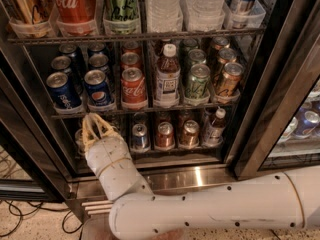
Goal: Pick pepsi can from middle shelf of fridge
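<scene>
Two pepsi cans stand at the front left of the middle shelf [150, 109]: one shows the globe logo [98, 88], the other the white lettering [63, 91]. More blue cans stand behind them. My gripper [96, 125] is just below the shelf's front edge, under the globe-logo can, pointing up and into the fridge [272, 79]. It holds nothing. The white arm [210, 209] runs across the bottom of the view.
On the same shelf, a red Coca-Cola can [133, 87], a white-capped bottle [167, 75], green cans [197, 82] and copper cans [229, 79] stand to the right. Small cans [165, 134] fill the rack below. The steel base [200, 176] lies beneath, with cables [20, 219] on the floor.
</scene>
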Robot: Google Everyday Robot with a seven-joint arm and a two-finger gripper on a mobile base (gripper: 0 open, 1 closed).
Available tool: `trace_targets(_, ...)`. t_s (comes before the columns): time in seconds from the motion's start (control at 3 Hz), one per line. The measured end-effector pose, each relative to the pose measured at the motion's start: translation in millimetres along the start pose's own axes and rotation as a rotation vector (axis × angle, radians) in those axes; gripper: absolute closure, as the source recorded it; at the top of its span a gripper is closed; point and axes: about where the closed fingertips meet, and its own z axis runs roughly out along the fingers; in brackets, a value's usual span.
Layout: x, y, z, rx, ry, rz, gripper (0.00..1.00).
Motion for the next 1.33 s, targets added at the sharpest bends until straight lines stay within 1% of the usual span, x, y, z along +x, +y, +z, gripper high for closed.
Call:
trace_targets(0.33, -9.1, 6.2, 6.9, -0.008, -0.035, -0.029, 0.66)
trace_targets(0.67, -13.7, 8.6, 11.7, -0.01, -0.054, -0.046, 0.43)
trace_targets(1.0, -15.0, 10.6, 17.0, -0.012, -0.066, -0.059, 0.34)
trace_targets(1.33, -14.3, 11.8, 19.4, -0.012, -0.066, -0.064, 0.35)
